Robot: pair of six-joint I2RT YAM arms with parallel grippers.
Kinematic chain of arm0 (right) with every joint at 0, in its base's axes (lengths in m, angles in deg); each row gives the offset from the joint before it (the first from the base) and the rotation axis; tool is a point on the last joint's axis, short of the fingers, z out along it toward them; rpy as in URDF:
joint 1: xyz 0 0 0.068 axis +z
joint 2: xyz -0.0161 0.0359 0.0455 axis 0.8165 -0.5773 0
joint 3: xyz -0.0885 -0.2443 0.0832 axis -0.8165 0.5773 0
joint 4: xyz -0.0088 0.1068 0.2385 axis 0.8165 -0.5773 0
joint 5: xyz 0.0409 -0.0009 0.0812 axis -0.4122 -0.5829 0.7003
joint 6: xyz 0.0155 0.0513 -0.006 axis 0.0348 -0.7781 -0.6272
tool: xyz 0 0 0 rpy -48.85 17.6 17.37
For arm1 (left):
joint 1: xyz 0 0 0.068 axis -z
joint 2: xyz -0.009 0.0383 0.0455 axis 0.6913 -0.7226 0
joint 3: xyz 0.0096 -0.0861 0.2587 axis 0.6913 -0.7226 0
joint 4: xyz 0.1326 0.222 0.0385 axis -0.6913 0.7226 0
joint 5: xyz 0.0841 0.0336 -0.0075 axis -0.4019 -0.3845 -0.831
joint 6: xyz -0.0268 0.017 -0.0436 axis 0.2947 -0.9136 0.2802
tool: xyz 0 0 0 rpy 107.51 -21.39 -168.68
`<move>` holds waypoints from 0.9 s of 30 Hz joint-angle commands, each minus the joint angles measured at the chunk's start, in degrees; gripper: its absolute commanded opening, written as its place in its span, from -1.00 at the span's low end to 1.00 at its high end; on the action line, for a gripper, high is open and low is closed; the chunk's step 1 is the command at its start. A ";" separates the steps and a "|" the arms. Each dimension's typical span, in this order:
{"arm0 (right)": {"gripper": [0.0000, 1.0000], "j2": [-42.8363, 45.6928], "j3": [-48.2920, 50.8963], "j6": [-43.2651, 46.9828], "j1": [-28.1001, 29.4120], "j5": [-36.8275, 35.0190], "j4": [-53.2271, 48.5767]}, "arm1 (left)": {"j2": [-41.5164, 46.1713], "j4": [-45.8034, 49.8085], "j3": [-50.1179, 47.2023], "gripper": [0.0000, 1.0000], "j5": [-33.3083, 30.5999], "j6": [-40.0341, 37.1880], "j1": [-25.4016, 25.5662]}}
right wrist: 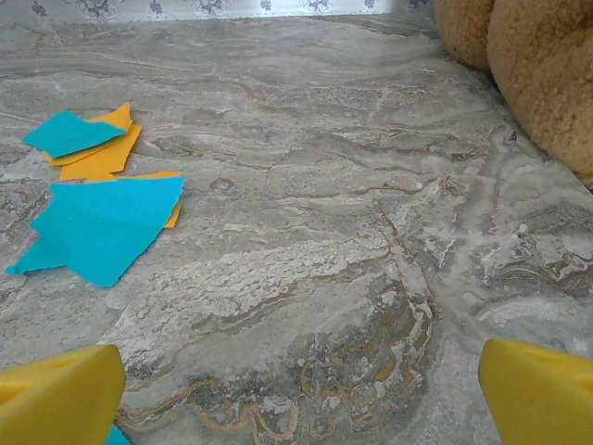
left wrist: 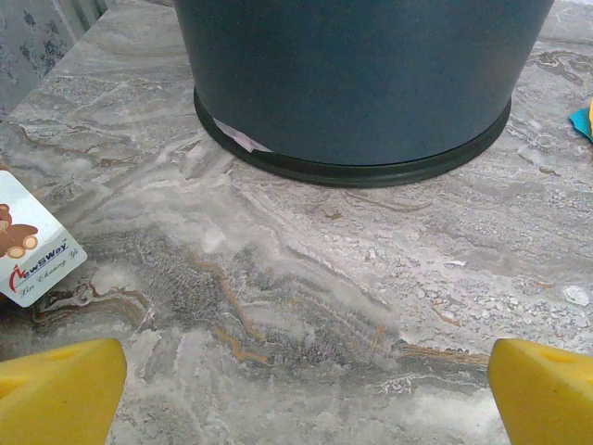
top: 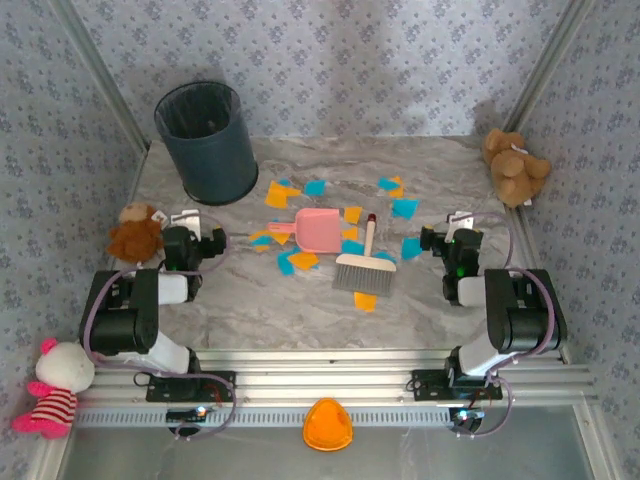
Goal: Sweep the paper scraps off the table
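Observation:
Several orange and cyan paper scraps [top: 278,195] lie scattered over the middle of the marble table [top: 450,170], around a pink dustpan [top: 322,229] and a small hand brush [top: 366,268]. My left gripper [top: 190,222] hovers over the table's left side, open and empty. Its yellow fingertips [left wrist: 60,394] frame bare marble. My right gripper [top: 458,225] sits at the right side, also open and empty. In the right wrist view a large cyan scrap [right wrist: 107,222] and orange scraps [right wrist: 102,153] lie ahead to the left of the gripper [right wrist: 301,394].
A dark blue bin [top: 208,140] stands at the back left, close in front of the left gripper [left wrist: 306,394]. Near the left arm sits a brown plush toy [top: 135,232], its paper tag [left wrist: 28,236] beside my fingers. A tan teddy bear [top: 515,165] occupies the back right corner.

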 commanded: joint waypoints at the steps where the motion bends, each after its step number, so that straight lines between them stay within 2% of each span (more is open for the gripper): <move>1: 1.00 -0.49 -0.97 0.91 0.34 -0.83 0.13 | -0.38 -0.96 1.10 0.99 0.23 0.28 0.02; 27: 1.00 0.50 -1.13 1.95 1.01 -0.61 -0.72 | 0.69 -1.57 0.20 0.99 -0.85 1.03 0.05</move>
